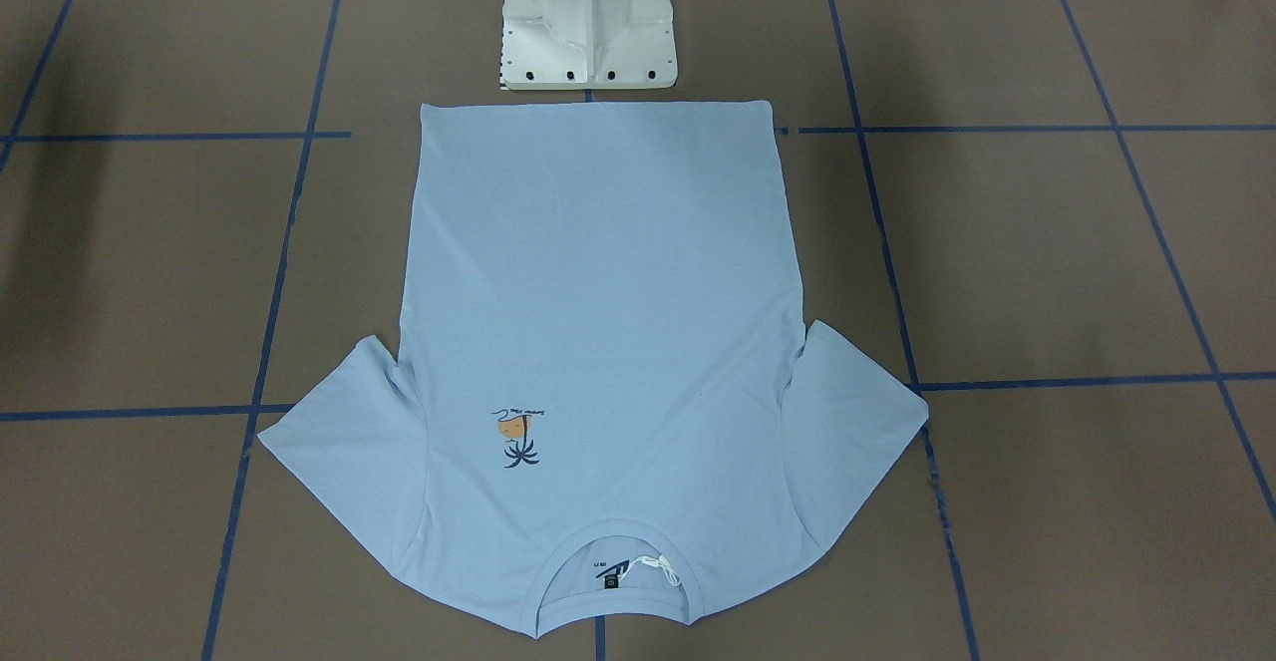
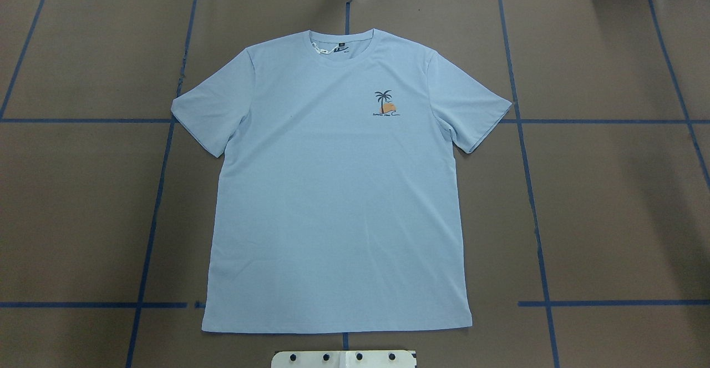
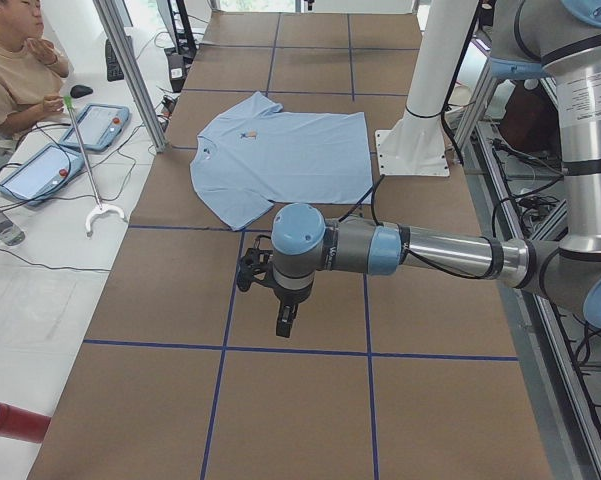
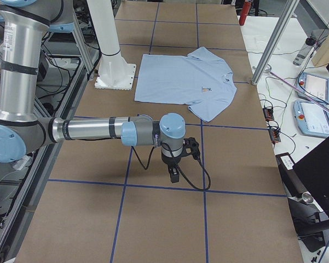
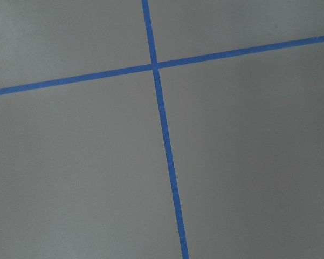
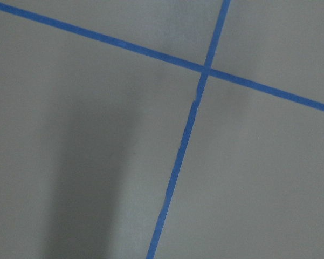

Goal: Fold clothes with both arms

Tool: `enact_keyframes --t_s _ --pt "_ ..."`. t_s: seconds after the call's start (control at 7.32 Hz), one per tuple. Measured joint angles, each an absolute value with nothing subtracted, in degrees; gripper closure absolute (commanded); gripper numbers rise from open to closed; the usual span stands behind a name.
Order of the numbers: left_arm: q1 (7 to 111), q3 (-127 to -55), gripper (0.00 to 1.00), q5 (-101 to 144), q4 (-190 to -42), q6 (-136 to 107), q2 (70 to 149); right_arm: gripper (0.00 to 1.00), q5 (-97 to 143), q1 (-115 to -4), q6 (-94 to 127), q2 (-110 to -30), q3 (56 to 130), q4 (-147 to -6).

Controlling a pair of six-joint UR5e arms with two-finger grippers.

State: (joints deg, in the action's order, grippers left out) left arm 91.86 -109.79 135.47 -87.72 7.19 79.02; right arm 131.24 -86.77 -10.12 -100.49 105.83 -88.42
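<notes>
The light blue short-sleeved T-shirt (image 2: 333, 201) lies flat, well apart from the black left gripper (image 3: 283, 324) and right gripper (image 4: 175, 175) — both wide open and empty; uneven pinches could skew the fold.

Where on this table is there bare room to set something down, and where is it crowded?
Bare table lies either side of the T-shirt, from each sleeve outward, crossed only by blue tape lines. Farther out the left arm and right arm hang above it. Crowded: the hem sits close to the white pedestal base.
</notes>
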Motion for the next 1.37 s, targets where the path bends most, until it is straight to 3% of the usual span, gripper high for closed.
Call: enact_keyframes --t_s 0.68,1.37 --pt "91.8 -105.6 0.00 135.6 -99.1 7.0 86.3 0.00 133.3 -86.5 -8.1 -97.5 103.1 -77.3" --pt "91.8 -105.5 0.00 135.7 -100.6 7.3 86.4 0.01 139.6 -77.0 11.7 -79.1 89.7 -73.2"
